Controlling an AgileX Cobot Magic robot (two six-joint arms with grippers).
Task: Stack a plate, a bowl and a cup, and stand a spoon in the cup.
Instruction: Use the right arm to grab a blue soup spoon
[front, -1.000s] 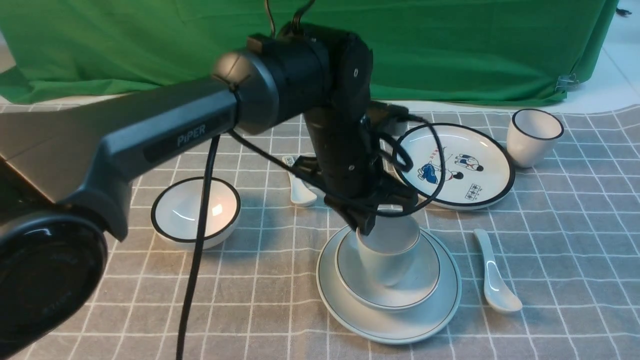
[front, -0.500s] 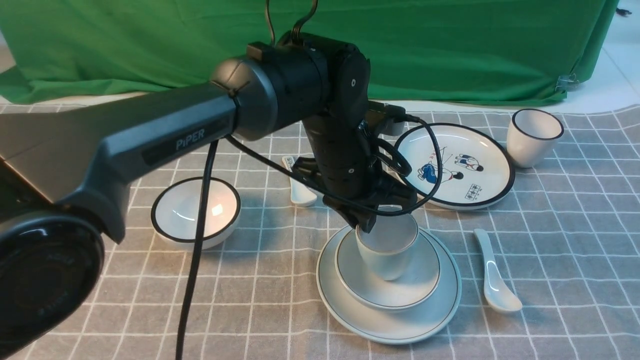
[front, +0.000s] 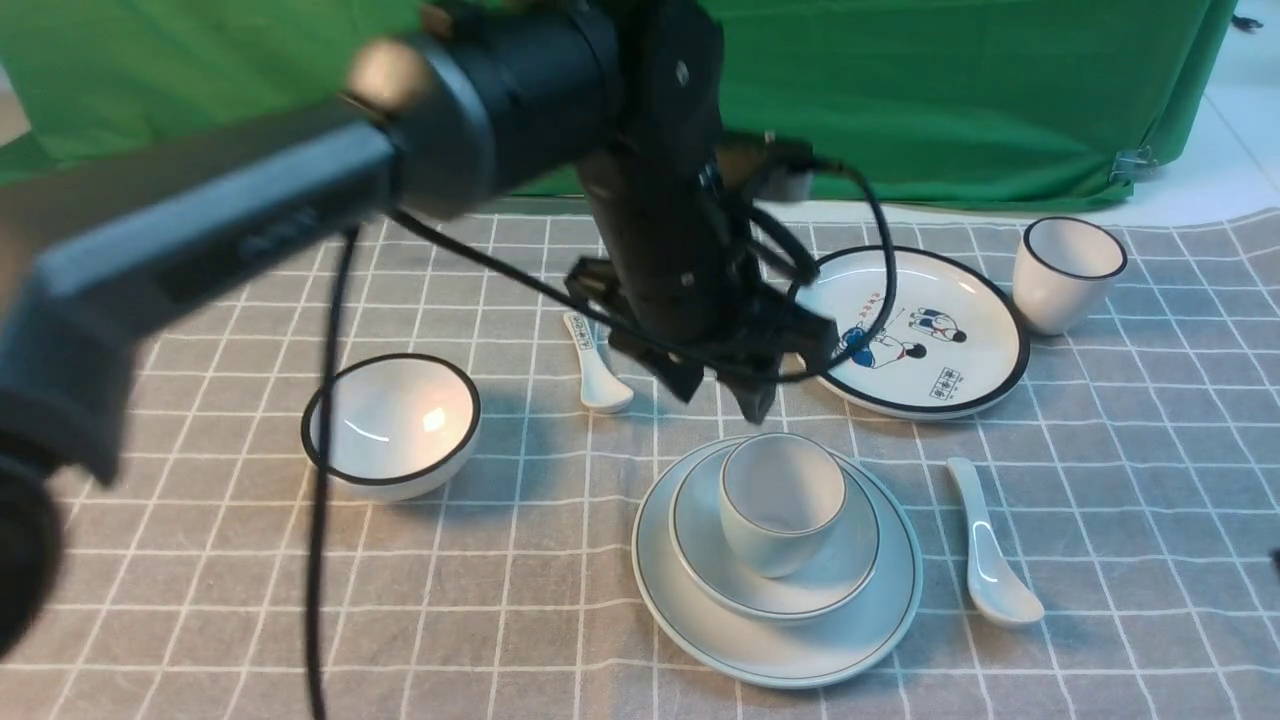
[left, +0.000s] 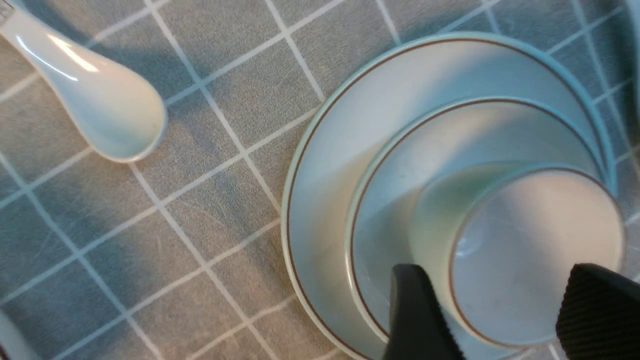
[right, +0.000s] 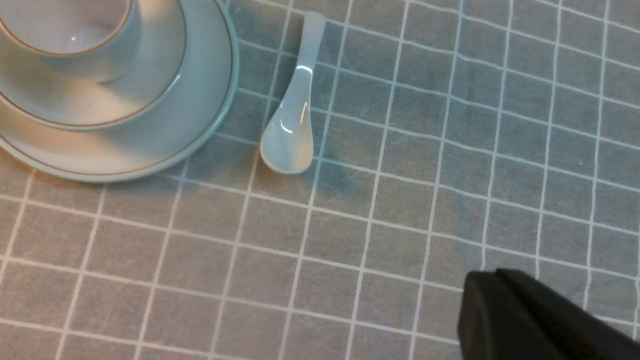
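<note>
Left tool now open, clear of the cup.

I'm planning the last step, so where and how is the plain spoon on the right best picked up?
Probably by the handle of the plain spoon, near its narrow end: it is slim and straight, while the scoop is wide, rounded and glossy. I'd come from above, one jaw on each long side; the spoon lies flat on the cloth, with no dish touching it.
</note>
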